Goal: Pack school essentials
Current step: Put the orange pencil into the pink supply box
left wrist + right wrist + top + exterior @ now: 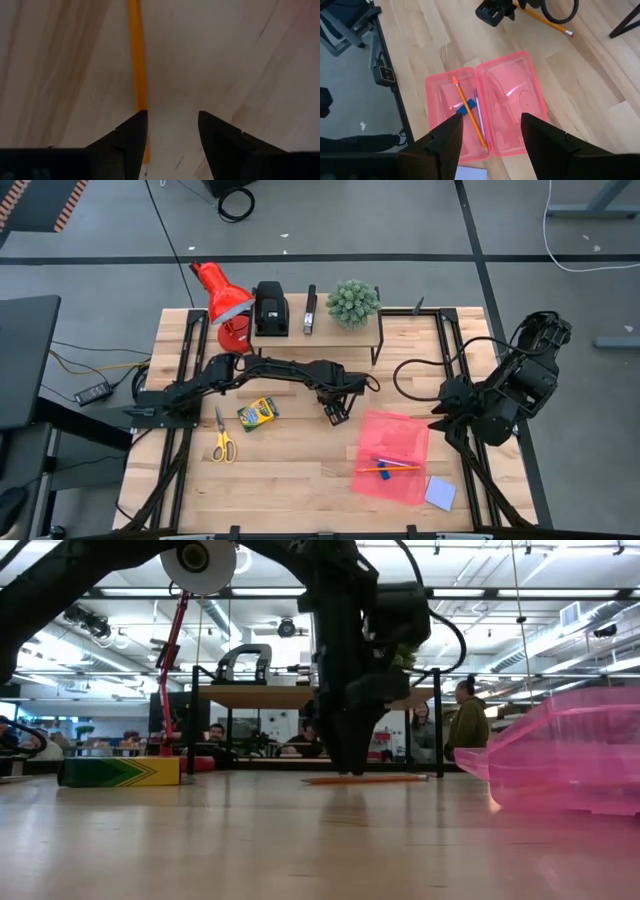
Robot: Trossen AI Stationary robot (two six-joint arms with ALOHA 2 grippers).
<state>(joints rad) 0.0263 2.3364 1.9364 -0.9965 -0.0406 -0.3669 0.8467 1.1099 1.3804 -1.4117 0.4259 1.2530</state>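
Observation:
An orange pencil lies flat on the wooden table. My left gripper is open and low over it, and the pencil runs under one finger. The gripper also shows in the high view and the low view. An open pink plastic case lies on the table and holds a second orange pencil, a blue eraser and a pinkish pen. My right gripper is open and empty above the case's right side. My left gripper points down at the table with its fingers along the pencil. The pencil's near end passes behind one finger, off to one side of the gap. I cannot tell whether that finger touches it.
Yellow-handled scissors and a yellow-green crayon box lie left of the left gripper. A lavender-blue notepad lies at the near right. A shelf at the far edge carries black devices and a plant, beside a red lamp.

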